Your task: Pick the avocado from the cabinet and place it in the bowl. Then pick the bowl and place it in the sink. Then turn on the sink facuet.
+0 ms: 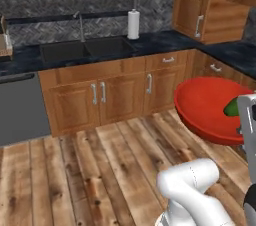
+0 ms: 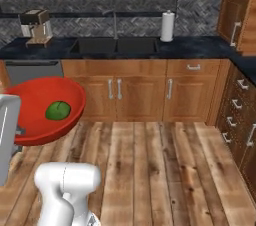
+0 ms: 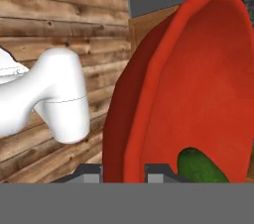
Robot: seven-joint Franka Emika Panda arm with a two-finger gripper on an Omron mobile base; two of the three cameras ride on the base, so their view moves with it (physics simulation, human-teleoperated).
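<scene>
The red bowl [image 1: 207,107] hangs tilted in the air over the wooden floor, with the dark green avocado [image 2: 58,110] lying inside it near the hand. My gripper [image 3: 124,172] is shut on the bowl's rim [image 3: 149,94], one finger on each side of the wall. The avocado [image 3: 198,168] shows just beside the inner finger. Across the floor, the black sink [image 1: 85,50] sits in the dark stone counter, with the slim grey faucet [image 1: 80,25] behind it. The brown wall cabinet [image 1: 207,7] with bar handles hangs at the upper right.
A white paper-towel roll [image 1: 133,24] stands right of the sink [image 2: 115,46]. A coffee machine [image 2: 37,27] sits on the counter's left, above a grey dishwasher [image 1: 20,105]. Low cupboards [image 2: 140,92] line the wall, and drawers [image 2: 240,115] run along the right.
</scene>
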